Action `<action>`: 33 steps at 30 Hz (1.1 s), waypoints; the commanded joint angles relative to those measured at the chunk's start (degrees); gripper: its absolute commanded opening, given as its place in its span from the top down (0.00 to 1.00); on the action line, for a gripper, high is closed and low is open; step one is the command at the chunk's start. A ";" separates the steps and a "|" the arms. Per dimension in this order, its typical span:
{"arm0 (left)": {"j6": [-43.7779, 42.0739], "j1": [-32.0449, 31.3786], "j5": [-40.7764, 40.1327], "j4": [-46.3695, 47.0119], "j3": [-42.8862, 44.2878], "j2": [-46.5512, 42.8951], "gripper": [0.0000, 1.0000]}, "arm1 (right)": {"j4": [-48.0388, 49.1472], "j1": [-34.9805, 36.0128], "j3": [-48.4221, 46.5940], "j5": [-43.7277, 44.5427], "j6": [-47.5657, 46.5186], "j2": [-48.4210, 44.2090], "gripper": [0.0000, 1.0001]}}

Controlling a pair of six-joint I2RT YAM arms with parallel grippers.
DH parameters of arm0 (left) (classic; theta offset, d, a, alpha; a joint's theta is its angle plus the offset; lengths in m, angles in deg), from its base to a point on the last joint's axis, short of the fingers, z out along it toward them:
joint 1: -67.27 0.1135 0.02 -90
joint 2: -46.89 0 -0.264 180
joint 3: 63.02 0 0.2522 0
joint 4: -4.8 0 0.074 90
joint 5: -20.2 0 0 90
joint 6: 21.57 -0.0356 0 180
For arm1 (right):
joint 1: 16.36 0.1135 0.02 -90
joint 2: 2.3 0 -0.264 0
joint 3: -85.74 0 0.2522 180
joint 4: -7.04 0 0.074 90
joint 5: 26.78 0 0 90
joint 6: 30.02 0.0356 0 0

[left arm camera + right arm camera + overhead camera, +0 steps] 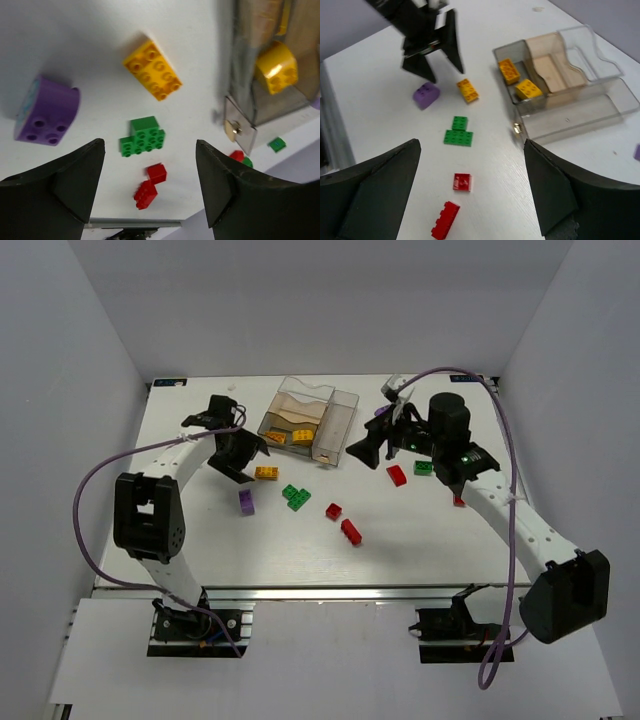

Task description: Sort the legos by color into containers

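Both claws stand wide open, gripping nothing. The left claw (pixel 150 170) hangs over loose studded plastic bricks (pixel 142 137) in red, green, yellow and purple on the white worktop (pixel 200 540). The right claw (pixel 470 150) is near the clear brownish divided plastic box (pixel 340 425), which holds 2 orange-yellow bricks (pixel 528 89).

No text, brand or number we can read anywhere, pale printed face on the purple brick (pixel 47 112), too blurred for us to decipher
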 commanded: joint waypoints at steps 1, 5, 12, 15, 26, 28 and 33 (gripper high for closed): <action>1.46 -0.40 -4.12 -7.69 1.36 0.82 0.17 | 1.04 -2.40 1.60 8.37 4.59 -1.72 0.11; 4.18 -0.92 -5.17 -8.74 3.03 3.72 0.16 | 4.03 -5.48 6.09 7.85 6.63 -6.64 0.11; 6.21 -1.98 -6.23 -14.20 12.17 12.68 0.15 | 5.35 -9.17 8.99 5.66 7.86 -11.05 0.11; 7.35 -2.50 -6.93 -14.81 14.80 15.06 0.15 | 5.43 -10.14 9.69 3.99 8.21 -11.75 0.11; 9.37 -3.03 -8.69 -16.30 21.65 22.00 0.13 | 5.43 -12.07 10.49 0.56 8.30 -12.28 0.13; 9.63 -3.03 -8.43 -16.57 22.37 23.23 0.13 | 5.52 -12.42 10.57 0.47 8.30 -12.19 0.13; 9.81 -3.03 -8.34 -15.52 21.14 23.24 0.21 | 5.61 -13.21 10.66 0.47 8.65 -12.02 0.13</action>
